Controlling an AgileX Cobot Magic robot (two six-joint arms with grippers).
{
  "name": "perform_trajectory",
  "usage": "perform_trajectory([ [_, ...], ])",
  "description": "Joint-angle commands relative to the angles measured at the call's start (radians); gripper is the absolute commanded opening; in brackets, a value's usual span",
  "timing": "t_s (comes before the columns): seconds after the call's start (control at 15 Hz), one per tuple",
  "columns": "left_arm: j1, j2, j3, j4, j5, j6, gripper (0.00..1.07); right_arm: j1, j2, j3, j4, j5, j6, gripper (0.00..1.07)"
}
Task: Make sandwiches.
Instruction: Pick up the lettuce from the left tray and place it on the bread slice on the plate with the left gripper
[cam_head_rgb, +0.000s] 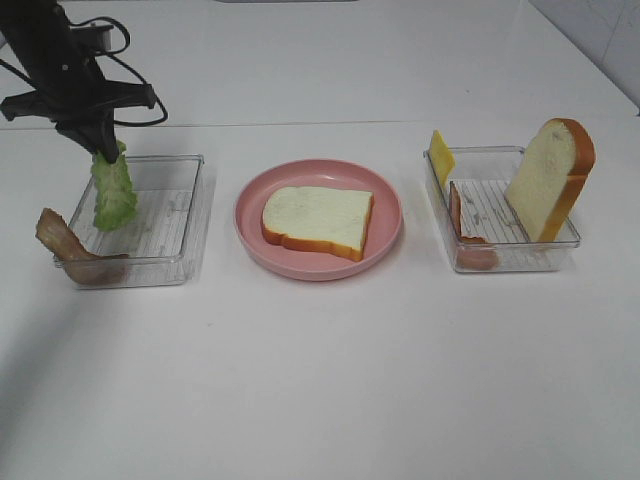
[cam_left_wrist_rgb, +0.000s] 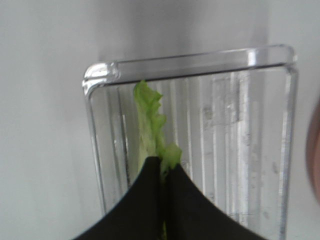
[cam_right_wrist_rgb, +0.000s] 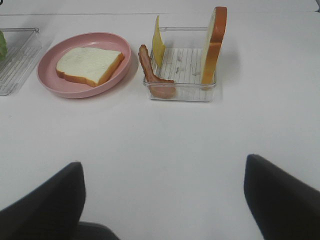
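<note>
Pinching the lettuce (cam_head_rgb: 113, 195) by its upper edge in the left pincer (cam_head_rgb: 100, 148), fingers (cam_left_wrist_rgb: 145, 200) pressed together on the leaf, above the far-left corner of the left tray (cam_head_rgb: 190, 215). Hanging with long axis roughly upright, lower end down inside the tray; cannot tell whether touching the floor. Lying flat on the plate (cam_head_rgb: 320, 265) at mid-counter (cam_head_rgb: 320, 380): one bread slice (cam_head_rgb: 318, 220), top bare. From the pincer, off to the right and somewhat nearer the front, beyond the tray's right wall. Judged the step in hand: raise the leaf clear of that wall, carry it rightward, lay it across the bread, which means turning the long axis from upright to level. Clearly the left arm's job, being the nearer and already gripping. Right pincer (cam_right_wrist_rgb: 162, 165) spread wide, holding nothing, hovering over bare counter on the near side of the right tray (cam_head_rgb: 520, 265). Waiting there: cheese (cam_head_rgb: 440, 155) propped at the far-left corner, bacon (cam_head_rgb: 460, 225) draped along the left wall, second bread slice (cam_head_rgb: 550, 180) standing on edge against the right wall. Also a bacon strip (cam_head_rgb: 65, 245) hanging over the left tray's front-left corner. Likely snag: a floppy leaf catching the rim on the way out, or folding instead of lying flat.
</note>
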Motion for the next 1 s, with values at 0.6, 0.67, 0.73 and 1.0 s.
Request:
perform_trajectory([
  [0.6,-0.140,0.003,-0.158,-0.549,-0.075,0.166,0.00,0.000,-0.011,0.005,0.002,-0.009,-0.009,0.81],
  [0.67,-0.169,0.011,-0.158,-0.555,-0.090,0.166,0.00,0.000,-0.011,0.005,0.002,-0.009,-0.009,0.81],
  [0.73,-0.206,0.024,-0.158,-0.567,-0.107,0.166,0.00,0.000,-0.011,0.005,0.002,-0.009,-0.009,0.81],
  [1.0,-0.314,0.069,-0.158,-0.584,-0.138,0.167,0.00,0.000,-0.011,0.005,0.002,-0.009,-0.009,0.81],
])
